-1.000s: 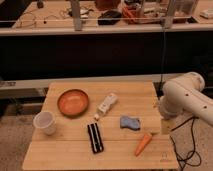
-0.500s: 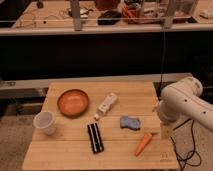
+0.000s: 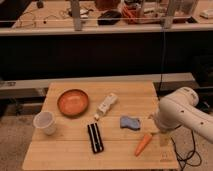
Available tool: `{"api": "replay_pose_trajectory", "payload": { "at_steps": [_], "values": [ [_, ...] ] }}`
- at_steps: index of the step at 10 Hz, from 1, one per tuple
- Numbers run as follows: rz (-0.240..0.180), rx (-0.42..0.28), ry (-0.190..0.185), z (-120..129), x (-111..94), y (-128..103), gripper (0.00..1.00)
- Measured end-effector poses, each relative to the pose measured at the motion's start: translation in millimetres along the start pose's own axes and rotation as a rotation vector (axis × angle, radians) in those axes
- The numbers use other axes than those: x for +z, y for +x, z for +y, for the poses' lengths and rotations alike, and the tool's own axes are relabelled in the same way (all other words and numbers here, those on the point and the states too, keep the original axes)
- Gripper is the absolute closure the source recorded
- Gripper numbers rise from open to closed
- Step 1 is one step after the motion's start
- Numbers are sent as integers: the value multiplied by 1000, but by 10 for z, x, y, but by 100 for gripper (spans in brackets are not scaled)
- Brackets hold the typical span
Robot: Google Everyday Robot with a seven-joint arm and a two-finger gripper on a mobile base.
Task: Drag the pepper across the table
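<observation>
Pepper lies near the front right corner of the bench, flat on the wooden planks. Its long axis runs on a diagonal, from the lower left end near the front edge up to the right, toward the robot arm. One end points to the front left and the other to the back right; which end has the green stem, I cannot tell.

The pincer is well above the right edge of the bench, to the right of the upper right end of the pepper, under the thick white arm. If it is open or closed cannot be told, and I also cannot tell if it touches the pepper.

A blue cloth lies just behind the pepper, a little to the left, apart from it. More to the left a black bar lies with its long side going front to back. Behind it lies a white bottle, tilted on a diagonal; any print on it is too small to read. An orange bowl stands at the back left, and a white cup stands near the left edge.
</observation>
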Motion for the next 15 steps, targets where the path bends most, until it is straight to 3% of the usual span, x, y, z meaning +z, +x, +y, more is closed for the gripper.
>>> {"api": "replay_pose_trajectory", "payload": {
  "at_steps": [3,8,11,15],
  "values": [
    [-11,-54,-1,127,168,-14,20],
    [-17,-102,3,183,267,-4,20],
    [-27,-151,7,236,455,-74,20],
    [-31,-183,13,243,494,-114,20]
  ]
}}
